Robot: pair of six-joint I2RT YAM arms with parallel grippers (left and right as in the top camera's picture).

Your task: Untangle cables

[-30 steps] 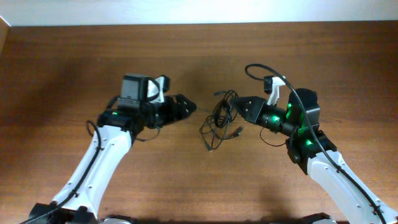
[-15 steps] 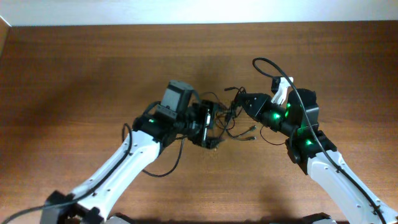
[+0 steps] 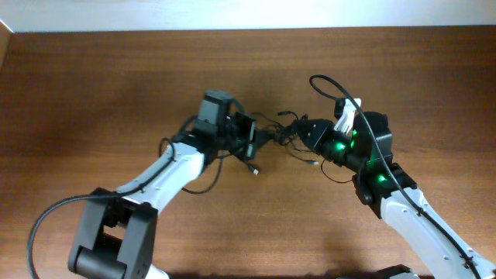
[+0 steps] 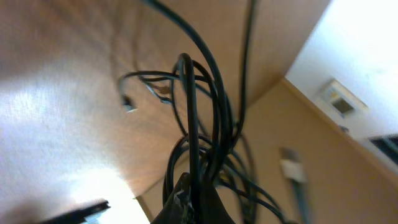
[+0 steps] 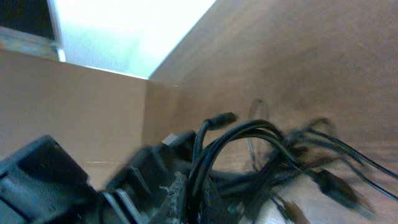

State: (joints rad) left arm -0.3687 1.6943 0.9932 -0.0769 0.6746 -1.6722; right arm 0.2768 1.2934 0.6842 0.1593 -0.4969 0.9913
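The cables [image 3: 277,133] are a tangle of thin black cords held between my two grippers at the table's centre. My left gripper [image 3: 262,138] is shut on the tangle's left side. My right gripper [image 3: 294,130] is shut on its right side. A plug end [image 3: 254,170] dangles below the left gripper, and another plug end [image 3: 314,163] trails below the right. In the left wrist view, several cords [image 4: 200,118] rise from my shut left gripper [image 4: 194,188]. The right wrist view shows a bundle of cables [image 5: 249,140] pinched in my right gripper [image 5: 194,191].
The brown wooden table [image 3: 93,85] spreads all around the arms. A pale wall [image 3: 232,14] borders its far edge. The thicker black robot cable [image 3: 329,87] arches over the right arm. The left gripper looms close in the right wrist view.
My left arm swung right into the tangle and its jaws went from open to shut on the cords. The tangle got gathered between both grippers. The right gripper stayed shut.
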